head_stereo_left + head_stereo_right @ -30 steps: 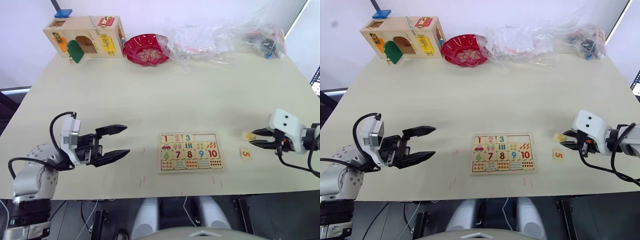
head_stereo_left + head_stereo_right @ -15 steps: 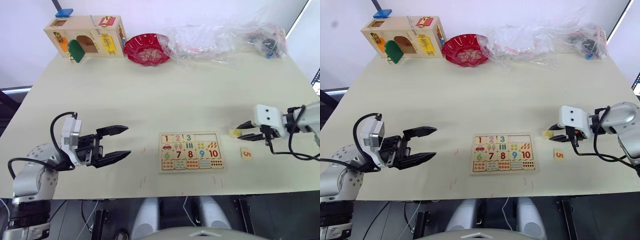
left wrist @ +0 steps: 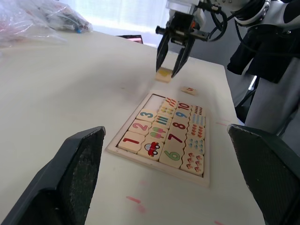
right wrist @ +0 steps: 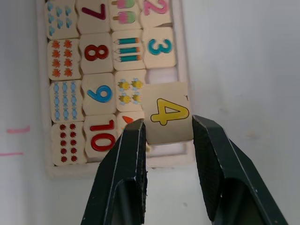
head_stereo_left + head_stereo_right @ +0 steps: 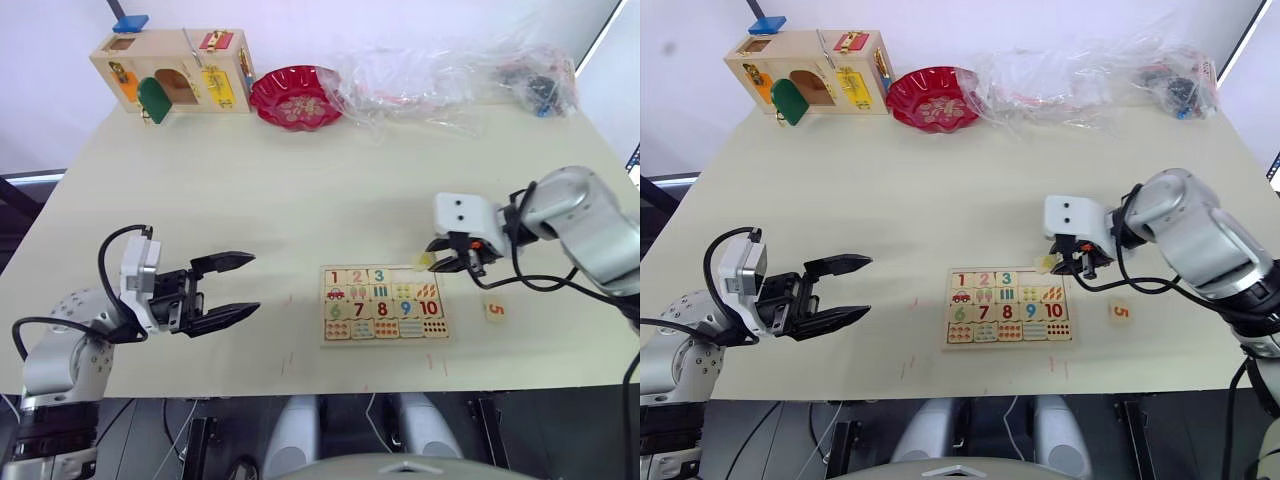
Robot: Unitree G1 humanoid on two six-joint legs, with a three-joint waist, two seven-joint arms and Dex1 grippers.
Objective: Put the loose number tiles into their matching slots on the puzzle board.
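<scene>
The puzzle board (image 5: 384, 342) lies near the table's front edge, with tiles 1, 2 and 3 in its top row. The rest of that row is an empty pale slots strip (image 5: 410, 274). My right gripper (image 5: 434, 263) hovers at the board's far right corner, shut on the yellow 4 tile (image 4: 168, 112), which hangs above the right end of the board, beyond the 3. The orange 5 tile (image 5: 494, 310) lies loose on the table right of the board. My left gripper (image 5: 253, 282) stands open and empty, well left of the board.
At the table's far left stands a wooden latch box (image 5: 170, 68), with a red bowl (image 5: 295, 97) beside it. Clear plastic bags (image 5: 450, 72) sprawl along the far right edge. Red marks dot the table in front of the board.
My right gripper has carried the 4 tile leftward from beside the 5 tile to the board's far right corner. The left arm has stayed put.
</scene>
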